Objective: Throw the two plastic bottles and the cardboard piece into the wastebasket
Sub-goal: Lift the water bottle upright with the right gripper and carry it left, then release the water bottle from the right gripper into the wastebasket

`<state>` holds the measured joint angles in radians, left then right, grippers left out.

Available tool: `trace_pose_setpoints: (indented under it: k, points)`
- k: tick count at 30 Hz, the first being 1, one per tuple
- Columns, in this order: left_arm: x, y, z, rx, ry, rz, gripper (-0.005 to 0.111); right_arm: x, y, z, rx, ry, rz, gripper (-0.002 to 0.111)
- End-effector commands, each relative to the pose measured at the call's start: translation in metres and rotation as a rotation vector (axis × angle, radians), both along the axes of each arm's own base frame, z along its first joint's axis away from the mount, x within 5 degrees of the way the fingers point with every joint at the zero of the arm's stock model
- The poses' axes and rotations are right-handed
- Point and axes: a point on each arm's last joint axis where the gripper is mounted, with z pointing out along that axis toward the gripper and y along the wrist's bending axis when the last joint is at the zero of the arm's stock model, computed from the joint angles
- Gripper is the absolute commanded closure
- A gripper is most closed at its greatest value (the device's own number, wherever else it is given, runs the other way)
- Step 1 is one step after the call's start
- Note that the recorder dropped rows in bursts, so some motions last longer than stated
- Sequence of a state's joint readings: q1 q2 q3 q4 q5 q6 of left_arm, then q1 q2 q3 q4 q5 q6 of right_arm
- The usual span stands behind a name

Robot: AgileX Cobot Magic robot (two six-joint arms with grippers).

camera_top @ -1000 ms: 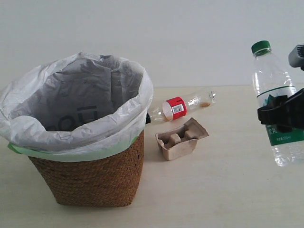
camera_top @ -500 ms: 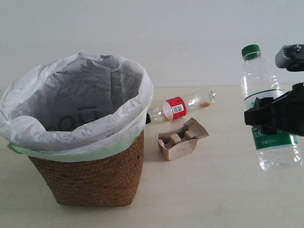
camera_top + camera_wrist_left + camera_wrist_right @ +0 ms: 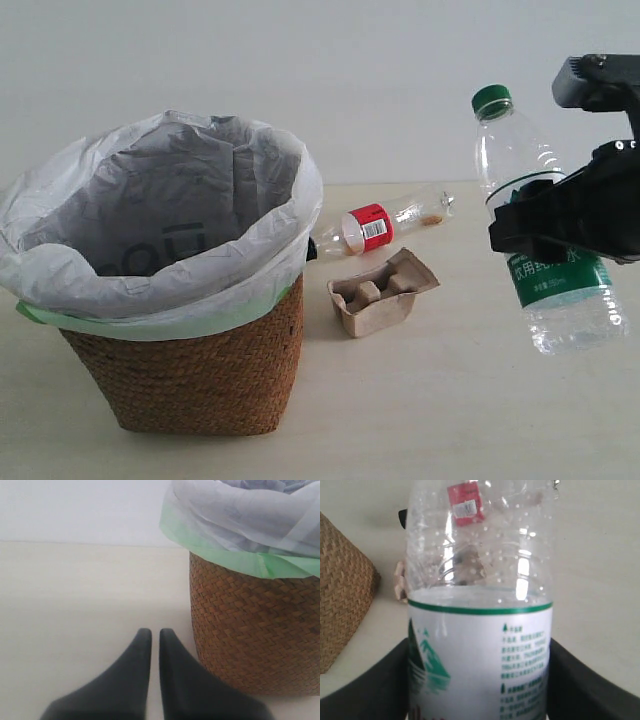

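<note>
Exterior view, right gripper (image 3: 532, 236) clamping green-capped bottle (image 3: 556, 288), near upright, cap tilted toward wastebasket (image 3: 190, 385).

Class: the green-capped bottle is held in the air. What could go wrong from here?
1. The green-capped bottle hangs tilted in the right end effector; smooth plastic might slip or pivot.
2. The cardboard tray and red-labelled bottle lie between it and the wastebasket; a low pass could knock them.

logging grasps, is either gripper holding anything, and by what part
Right gripper holds the green-cap bottle around its labelled middle. Left gripper holds nothing.
</note>
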<state>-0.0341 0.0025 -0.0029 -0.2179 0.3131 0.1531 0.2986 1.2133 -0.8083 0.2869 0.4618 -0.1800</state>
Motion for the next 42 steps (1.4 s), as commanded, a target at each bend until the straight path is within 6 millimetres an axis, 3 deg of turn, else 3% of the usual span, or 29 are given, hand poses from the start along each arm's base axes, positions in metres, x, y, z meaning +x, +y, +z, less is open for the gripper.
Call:
trace_pose_setpoints:
  k: [1,15,21,23,25,29,32,34,35,37,42]
  points:
    - [0.0,0.0,-0.001,-0.007,0.0,0.005,0.101,-0.001,-0.002,0.002,-0.041,-0.006,0.017,0.108]
    - [0.0,0.0,-0.001,-0.007,0.0,0.005,0.101,0.001,-0.079,-0.009,-0.167,0.154,-0.25,0.108]
    - [0.0,0.0,-0.001,-0.007,0.0,0.005,0.101,0.003,-0.085,-0.008,-0.154,0.13,-0.276,0.108]
    - [0.0,0.0,-0.001,-0.007,0.0,0.005,0.101,0.005,-0.077,-0.006,-0.14,0.102,-0.246,0.108]
    - [0.0,0.0,-0.001,-0.007,0.0,0.005,0.101,0.008,-0.056,0.002,-0.114,0.049,-0.164,0.108]
    - [0.0,0.0,-0.001,-0.007,0.0,0.005,0.101,0.009,0.026,0.065,0.082,-0.143,0.102,0.104]
    - [0.0,0.0,-0.001,-0.007,0.0,0.005,0.101,0.006,0.08,0.124,0.257,-0.205,0.258,0.072]
    - [0.0,0.0,-0.001,-0.007,0.0,0.005,0.101,0.008,0.109,0.156,0.345,-0.227,0.313,0.039]
    - [0.0,0.0,-0.001,-0.007,0.0,0.005,0.101,0.009,0.118,0.171,0.403,-0.21,0.298,0.035]
    - [0.0,0.0,-0.001,-0.007,0.0,0.005,0.101,0.016,0.131,0.181,0.404,-0.144,0.29,0.042]
    - [0.0,0.0,-0.001,-0.007,0.0,0.005,0.101,0.035,0.133,0.173,0.219,-0.1,0.241,0.046]
